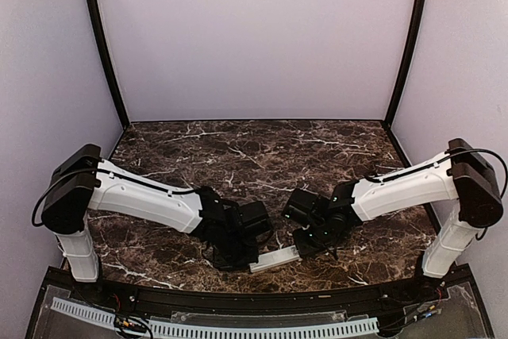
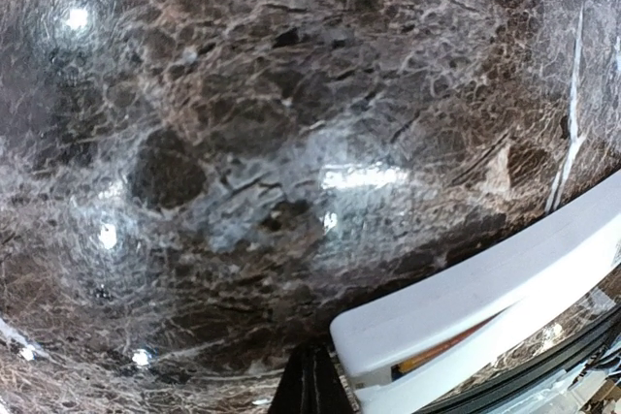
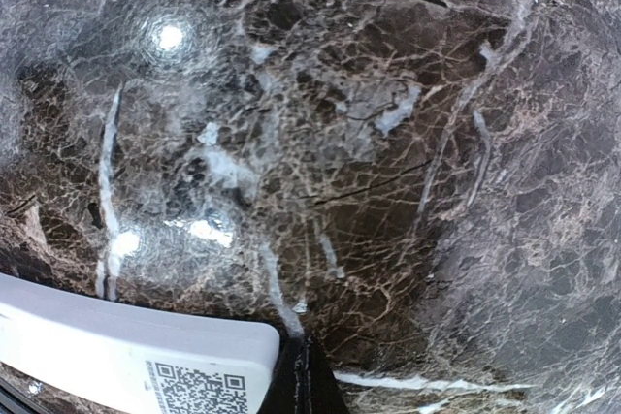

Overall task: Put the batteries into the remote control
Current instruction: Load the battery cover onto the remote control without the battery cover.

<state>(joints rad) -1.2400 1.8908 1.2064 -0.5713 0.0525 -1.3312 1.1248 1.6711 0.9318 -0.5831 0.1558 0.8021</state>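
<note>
Left gripper (image 1: 238,262) clenched, empty, tip beside remote's left end. Right gripper (image 1: 305,242) clenched, empty, at right end. One remote control (image 1: 275,260) flat on marble table (image 1: 238,156), near edge, between grippers. One orange battery (image 2: 437,351) visible inside.

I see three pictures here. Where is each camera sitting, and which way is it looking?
Top view: high behind the arms, looking down on the dark marble table; both arms and the left gripper and right gripper show.
Left wrist: on the left arm, facing down at the marble; closed fingertips at the bottom edge.
Right wrist: likewise on the right arm.
Shared: the slim white plastic remote control shows in all three.
</note>
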